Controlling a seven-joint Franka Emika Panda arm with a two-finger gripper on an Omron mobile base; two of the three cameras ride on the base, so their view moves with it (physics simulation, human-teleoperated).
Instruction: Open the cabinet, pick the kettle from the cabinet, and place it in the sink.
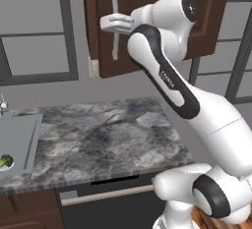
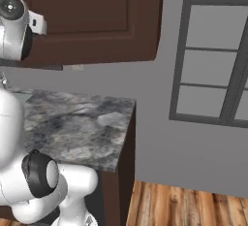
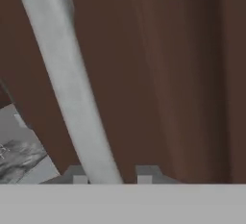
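The gripper (image 3: 108,179) sits at the silver bar handle (image 3: 67,83), which runs between its two slightly parted fingertips; whether they clamp it I cannot tell. Behind it, the cabinet door (image 1: 147,31) hangs barely ajar. Opening is the step in hand; next, swing the door wide. No kettle is visible yet. The sink (image 1: 22,139) lies well left.

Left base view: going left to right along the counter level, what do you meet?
sink with a broccoli piece in it → grey marbled counter → the robot's white arm.
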